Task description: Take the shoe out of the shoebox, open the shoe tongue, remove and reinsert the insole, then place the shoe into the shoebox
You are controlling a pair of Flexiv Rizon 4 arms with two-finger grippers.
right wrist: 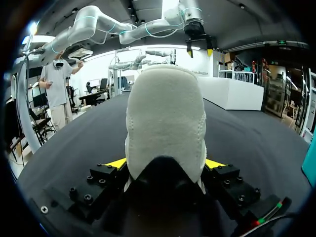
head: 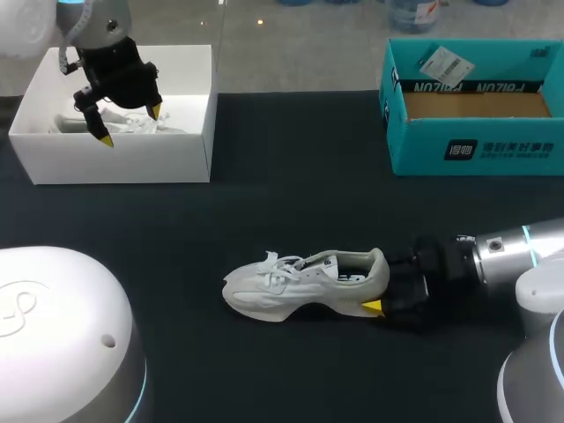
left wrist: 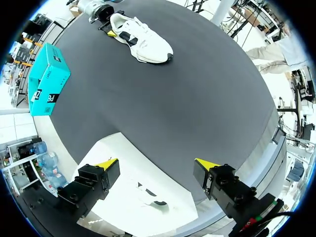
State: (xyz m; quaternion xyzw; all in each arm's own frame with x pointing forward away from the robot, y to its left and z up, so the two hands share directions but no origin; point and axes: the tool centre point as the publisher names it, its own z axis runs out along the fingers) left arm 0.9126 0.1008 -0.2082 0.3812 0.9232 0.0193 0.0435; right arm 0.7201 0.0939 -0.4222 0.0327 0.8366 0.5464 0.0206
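A white sneaker [head: 304,282] lies upright on the black table, toe toward the left side. My right gripper [head: 379,284] is shut on its heel; in the right wrist view the padded heel [right wrist: 165,123] fills the gap between the two yellow tips of that gripper [right wrist: 165,164]. In the left wrist view the shoe [left wrist: 143,42] sits far ahead. My left gripper [head: 130,126] hangs open above the white box [head: 123,163] at the back left, holding nothing. Its view looks down between its own tips [left wrist: 157,163] into that box [left wrist: 118,148].
A white item with a dark patch [left wrist: 150,197] lies inside the white box. A teal shoebox [head: 476,150] stands open at the back right with a paper tag on its rim. Bare black table [head: 291,203] stretches between the boxes and the shoe.
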